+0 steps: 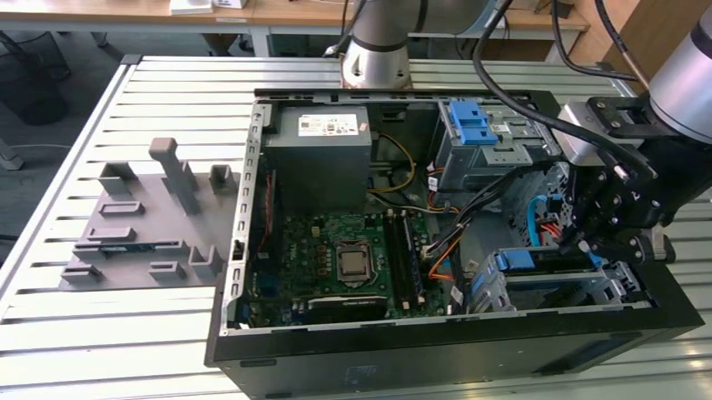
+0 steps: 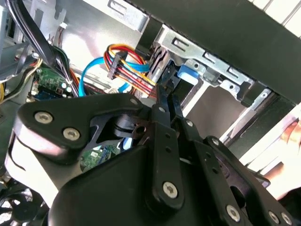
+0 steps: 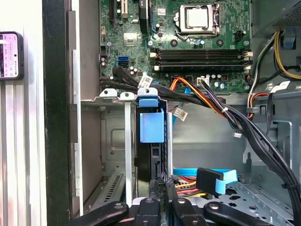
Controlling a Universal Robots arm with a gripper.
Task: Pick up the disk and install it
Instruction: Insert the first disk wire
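Now the hand [image 3: 160,197] sits closed at the end of the disk [image 3: 151,141], which stands on edge in its bay, running straight away from the fingers.

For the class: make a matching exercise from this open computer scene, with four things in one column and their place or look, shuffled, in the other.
Things:
1. disk
2. power-supply box
3. fixture plate
4. processor socket

Place or look:
A. on the table, outside the case
B. middle of the green board
C. on edge in the drive cage, by the claw
D. grey, with a white sticker

Pairs: 1-C, 2-D, 3-A, 4-B
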